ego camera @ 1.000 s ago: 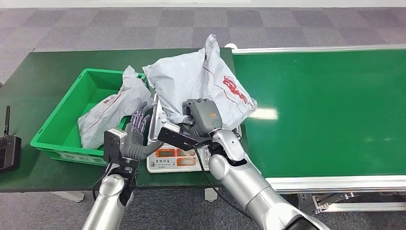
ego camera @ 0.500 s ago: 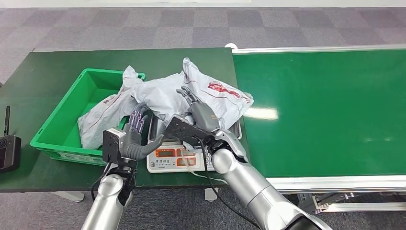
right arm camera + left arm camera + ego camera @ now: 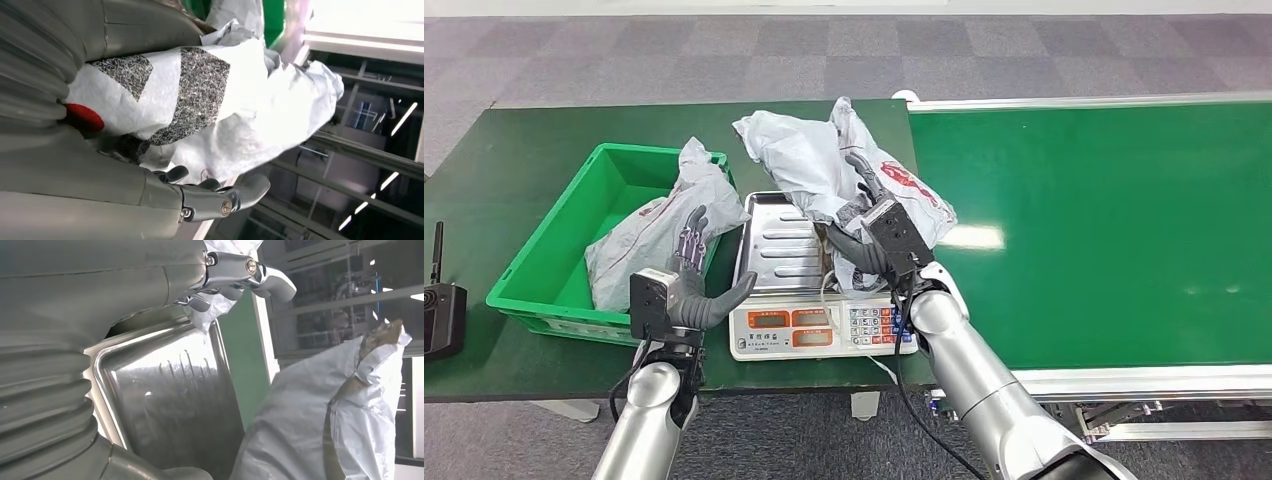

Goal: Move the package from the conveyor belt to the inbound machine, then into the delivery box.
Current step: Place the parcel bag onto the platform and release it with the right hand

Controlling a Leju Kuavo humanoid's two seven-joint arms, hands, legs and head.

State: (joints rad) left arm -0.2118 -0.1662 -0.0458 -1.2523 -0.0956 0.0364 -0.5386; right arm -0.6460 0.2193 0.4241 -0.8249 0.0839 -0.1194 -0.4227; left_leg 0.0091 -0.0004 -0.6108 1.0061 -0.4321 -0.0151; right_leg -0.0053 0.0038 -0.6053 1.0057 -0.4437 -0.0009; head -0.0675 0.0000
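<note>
Your right hand point(image 3: 861, 232) grips the package point(image 3: 829, 165) above the scale tray point(image 3: 774, 245); the left hand point(image 3: 692, 272) waits spread, holding nothing. Carry it toward nine o'clock, clear of the green box point(image 3: 574, 235) rim.

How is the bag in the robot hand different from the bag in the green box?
The held bag is lifted over the scale tray, gripped by the right robot hand; the bag in the box lies slumped inside the green box, untouched. The held bag shows a big red print; the bag in the box shows little red. Both are crumpled grey-white plastic mailers.
</note>
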